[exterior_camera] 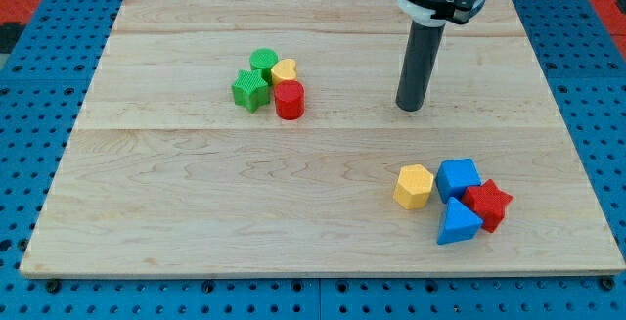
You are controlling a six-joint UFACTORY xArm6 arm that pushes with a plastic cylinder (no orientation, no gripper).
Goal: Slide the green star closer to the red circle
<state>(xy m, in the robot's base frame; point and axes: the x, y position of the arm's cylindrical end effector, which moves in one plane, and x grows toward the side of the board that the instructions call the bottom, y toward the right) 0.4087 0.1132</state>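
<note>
The arm ends in a straight dark rod with no gripper or hand, so nothing is grasped or clamped. The rod's tip (pixel 410 108) rests on the wooden board (pixel 196 222) in the upper half, right of centre, and touches no block.

The green star (pixel 250 90) lies well to the view's left of the tip, in the upper-left cluster. The red circle (pixel 290 100), a short cylinder, stands just to the star's right, very near it; whether the two touch cannot be told. Directly above the star is a green cylinder (pixel 263 63), touching or nearly touching it. A yellow heart (pixel 285 70) sits just beside the green cylinder, above the red circle.

The red circle and the yellow heart stand between the tip and the green star. The star's left and lower sides face bare board.

A second cluster lies well apart, at the view's lower right: a yellow hexagon (pixel 414 186), a blue cube (pixel 458 178), a red star (pixel 489 204) and a blue triangle (pixel 458 224), packed closely together.
</note>
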